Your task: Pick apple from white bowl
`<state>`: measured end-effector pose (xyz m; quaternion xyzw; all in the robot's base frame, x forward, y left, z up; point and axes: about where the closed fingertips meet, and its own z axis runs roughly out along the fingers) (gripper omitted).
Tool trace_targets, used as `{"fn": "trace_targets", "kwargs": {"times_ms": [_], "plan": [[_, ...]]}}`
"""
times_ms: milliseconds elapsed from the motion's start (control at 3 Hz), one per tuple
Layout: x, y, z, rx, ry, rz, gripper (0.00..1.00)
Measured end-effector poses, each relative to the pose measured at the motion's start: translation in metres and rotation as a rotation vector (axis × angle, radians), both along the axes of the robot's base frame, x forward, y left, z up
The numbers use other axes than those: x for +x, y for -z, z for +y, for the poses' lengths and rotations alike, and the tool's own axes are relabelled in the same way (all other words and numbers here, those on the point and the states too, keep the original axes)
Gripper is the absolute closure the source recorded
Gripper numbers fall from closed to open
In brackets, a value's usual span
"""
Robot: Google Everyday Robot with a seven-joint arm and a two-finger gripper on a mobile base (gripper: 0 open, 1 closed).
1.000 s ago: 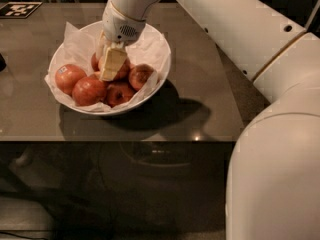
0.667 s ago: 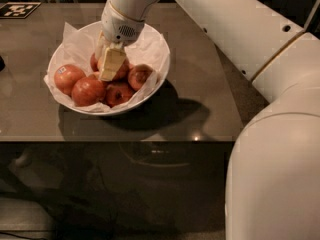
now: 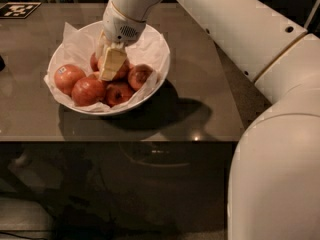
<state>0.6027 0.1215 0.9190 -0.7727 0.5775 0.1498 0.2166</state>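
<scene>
The white bowl (image 3: 161,59), lined with crumpled white paper, stands on the left half of a dark table. It holds several apples. My gripper (image 3: 110,64) reaches down into the middle of the bowl from above. Its pale fingers (image 3: 113,63) sit around the paler yellow-orange apple (image 3: 124,70), one in front of it and one behind, and are closed on it. The apple still rests among the others and is mostly hidden by the front finger.
Darker red apples lie around it: one at the left (image 3: 67,78) with a small sticker, two at the front (image 3: 89,90) (image 3: 119,93), one at the right (image 3: 140,75). A black-and-white marker (image 3: 18,9) lies at the back left. The table's front edge (image 3: 150,141) is near the bowl.
</scene>
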Motion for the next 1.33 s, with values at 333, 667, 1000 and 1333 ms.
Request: {"fn": "trace_targets", "kwargs": {"times_ms": [333,667,1000,1333], "plan": [[0.004,-0.035,-0.015,-0.03,0.088,-0.026,1.0],[0.01,-0.067,-0.029,-0.05,0.169,-0.046,1.0],[0.015,-0.087,-0.036,-0.063,0.212,-0.061,1.0],[0.02,-0.092,-0.034,-0.053,0.222,-0.073,1.0]]}}
